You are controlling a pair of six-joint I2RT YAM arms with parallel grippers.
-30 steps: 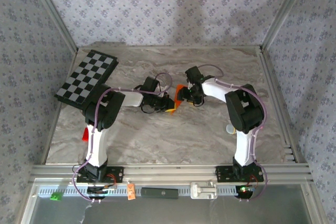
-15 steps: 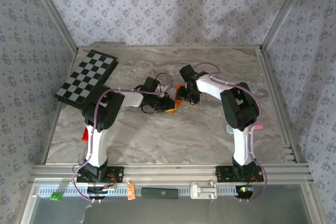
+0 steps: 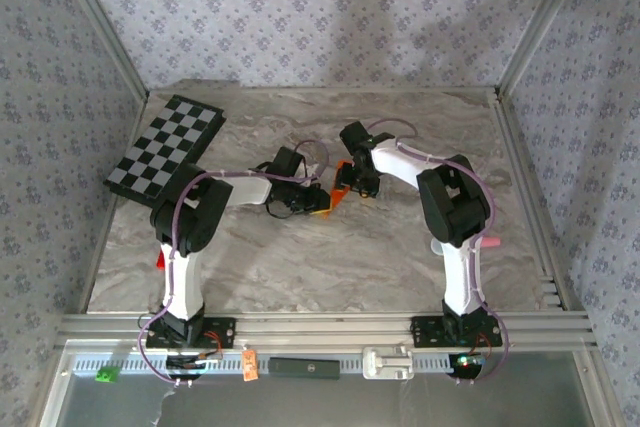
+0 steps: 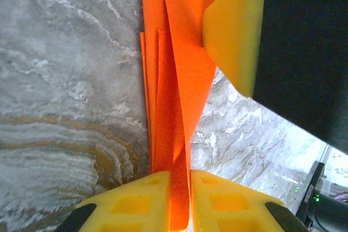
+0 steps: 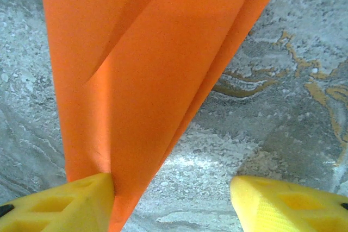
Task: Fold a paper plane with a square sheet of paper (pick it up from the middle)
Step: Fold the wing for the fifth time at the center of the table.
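The square sheet of paper is bright orange and creased into a narrow, layered, pointed shape, the paper plane, at mid-table. My left gripper comes at it from the left. In the left wrist view the yellow fingertips of the left gripper pinch a standing fold of the paper. My right gripper hovers over the paper's far end and stands open. Its left finger touches the paper's edge; its right finger is apart, over bare marble.
A black-and-white checkerboard lies tilted at the back left corner. A tiny red block sits by the left arm's base side. Metal frame rails and patterned walls bound the marble table.
The right arm has swung a little to the left, turning its gripper a little over the same spot. The left gripper stays on the paper in the same place.
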